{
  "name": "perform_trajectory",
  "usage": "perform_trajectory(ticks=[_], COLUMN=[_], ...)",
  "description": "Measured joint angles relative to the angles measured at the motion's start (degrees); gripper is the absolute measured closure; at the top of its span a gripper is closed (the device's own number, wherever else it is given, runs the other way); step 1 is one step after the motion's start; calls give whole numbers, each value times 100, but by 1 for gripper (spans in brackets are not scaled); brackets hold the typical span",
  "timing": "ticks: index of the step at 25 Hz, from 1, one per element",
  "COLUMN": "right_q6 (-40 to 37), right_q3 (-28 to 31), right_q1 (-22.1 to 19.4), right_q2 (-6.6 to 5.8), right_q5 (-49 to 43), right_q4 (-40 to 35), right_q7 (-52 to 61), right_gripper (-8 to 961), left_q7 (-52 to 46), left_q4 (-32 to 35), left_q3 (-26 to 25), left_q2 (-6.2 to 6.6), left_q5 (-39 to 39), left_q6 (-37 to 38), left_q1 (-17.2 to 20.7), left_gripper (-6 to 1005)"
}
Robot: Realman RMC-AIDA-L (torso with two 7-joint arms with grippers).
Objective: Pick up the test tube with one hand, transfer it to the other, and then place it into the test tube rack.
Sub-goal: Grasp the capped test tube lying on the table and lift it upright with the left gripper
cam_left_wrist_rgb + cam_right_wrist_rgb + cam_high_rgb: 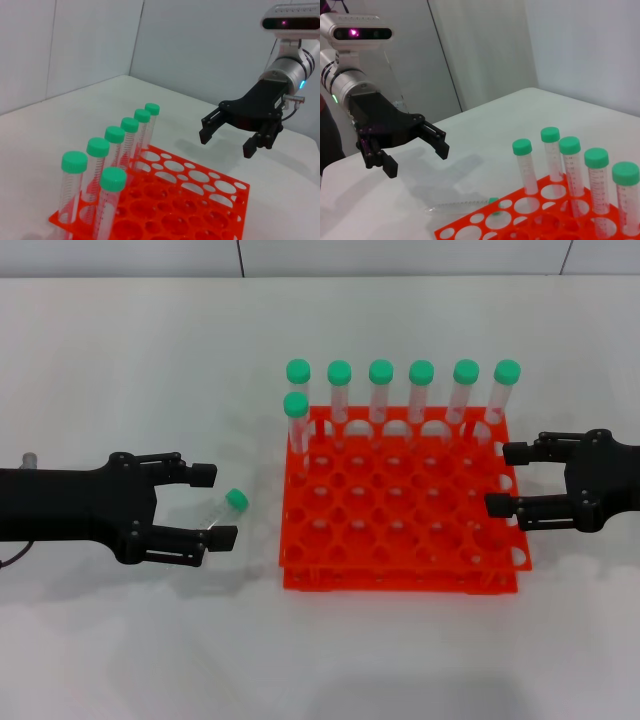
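The test tube (222,512) lies on its side on the white surface (120,360), green cap toward the test tube rack (400,505), just left of the rack and well below the spread fingers of the left tool (205,505), which does not pinch it. The orange rack holds 7 upright green-capped tubes (400,390) along its far side. The right tool (512,479), fingers spread, hovers at the rack's right edge.

Green-capped tubes standing in rack (381,390): seven | green-capped test tube lying on desk (224,508): one | orange test tube rack (400,540): one | black two-finger hands: two, left hand (212,505), right hand (507,479)
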Motion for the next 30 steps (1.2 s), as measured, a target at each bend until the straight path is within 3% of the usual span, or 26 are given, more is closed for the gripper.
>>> perform_trajectory(ticks=[14,20,30], right_q6=[28,35,31], right_q3=[0,3,-14], right_q1=[0,-16,3], right_q2=[0,6,9], right_q5=[19,45,126], right_q4=[2,0,-10], right_q7=[-1,-9,-13], right_gripper=[182,183,183], left_q7=[-23,-317,-1648], left_q4=[-1,16,156], left_q3=[0,0,2], left_q2=[4,104,286], left_q5=[27,193,2082], left_q6=[-77,-111,-183], left_q1=[0,-117,-837], left_gripper=[119,119,120])
